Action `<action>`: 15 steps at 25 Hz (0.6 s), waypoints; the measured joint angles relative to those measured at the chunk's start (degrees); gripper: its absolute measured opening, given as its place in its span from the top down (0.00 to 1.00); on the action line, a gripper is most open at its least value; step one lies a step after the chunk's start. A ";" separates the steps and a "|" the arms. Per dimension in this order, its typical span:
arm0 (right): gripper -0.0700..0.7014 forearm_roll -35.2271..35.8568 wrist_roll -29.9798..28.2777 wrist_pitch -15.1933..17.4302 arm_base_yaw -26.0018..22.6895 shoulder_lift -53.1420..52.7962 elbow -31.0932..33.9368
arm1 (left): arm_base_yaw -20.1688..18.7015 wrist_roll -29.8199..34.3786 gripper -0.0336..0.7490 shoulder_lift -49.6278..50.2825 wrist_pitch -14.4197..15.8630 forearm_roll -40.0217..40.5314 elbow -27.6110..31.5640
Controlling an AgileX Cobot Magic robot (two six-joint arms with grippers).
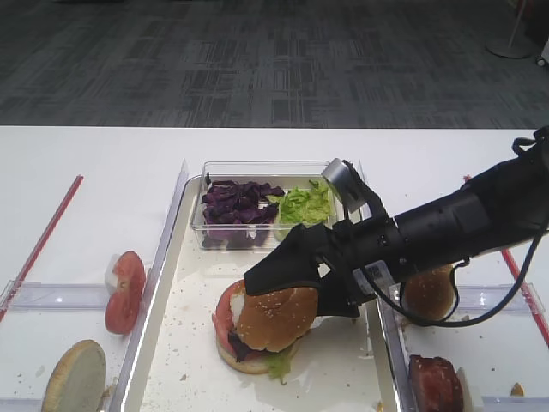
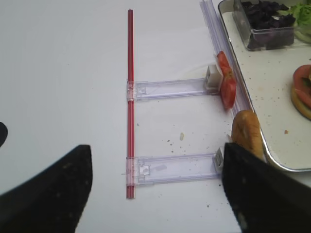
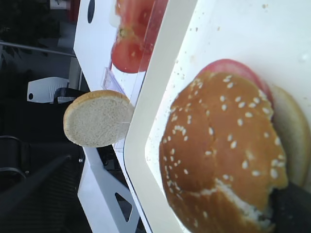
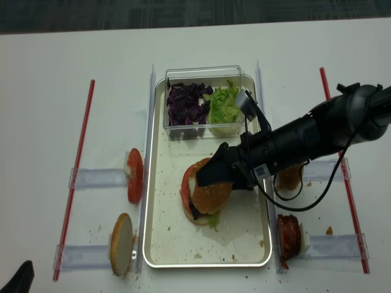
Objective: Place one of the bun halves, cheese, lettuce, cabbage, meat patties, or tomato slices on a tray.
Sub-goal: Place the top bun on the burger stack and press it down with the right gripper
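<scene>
Bun top (image 1: 276,319) sat capping burger stack on tray (image 1: 163,339), at six o'clock from cabbage/lettuce box (image 1: 257,206). Right gripper (image 1: 287,279) spread wide over it, holding nothing. Placing step judged finished; next move: lift clear without nudging stack.

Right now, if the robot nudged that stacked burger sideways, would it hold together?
Probably not well. The bun top sits skewed over a tomato slice that pokes out on one side, so the layers look loose and apt to slide. Lettuce hangs out underneath, likely floppy. The bun's crust already shows a torn patch, suggesting it is soft.
</scene>
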 joint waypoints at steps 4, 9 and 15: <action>0.01 0.20 0.00 -0.67 -0.13 0.00 0.00 | 0.00 0.00 0.31 0.00 0.00 0.00 0.00; 0.01 0.30 0.00 -1.02 -0.13 0.00 0.00 | 0.00 0.00 0.31 0.00 0.00 0.00 0.00; 0.01 0.34 0.00 -1.23 -0.13 0.00 -0.13 | 0.00 0.00 0.31 0.00 0.00 0.00 0.00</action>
